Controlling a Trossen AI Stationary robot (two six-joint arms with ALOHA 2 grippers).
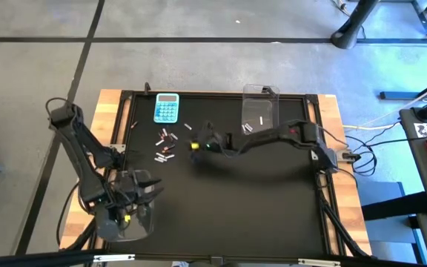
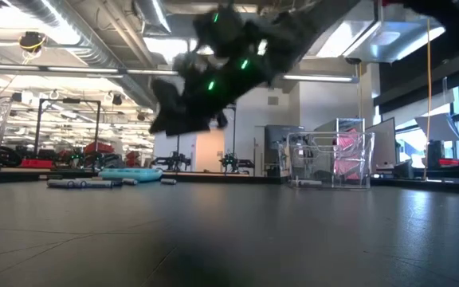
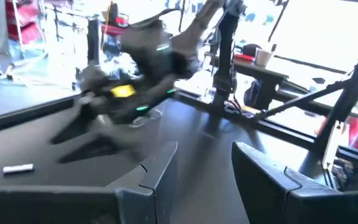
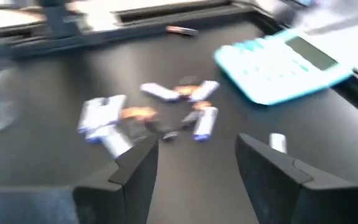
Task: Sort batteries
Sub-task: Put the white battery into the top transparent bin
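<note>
Several small batteries, silvery-white ones and dark ones with red, lie loose on the black mat near the light-blue calculator. In the right wrist view the batteries lie just beyond my open fingers. My right gripper hangs open above the mat, right of the pile, and touches nothing. My left gripper is at the near left, above a clear bin. It points level across the table, open, with nothing between its fingers. One battery lies alone on the mat.
A second clear bin stands at the far edge with a few batteries in it. A raised black frame borders the mat. The mat's near middle and right are bare. The low view shows the right gripper hanging over the mat.
</note>
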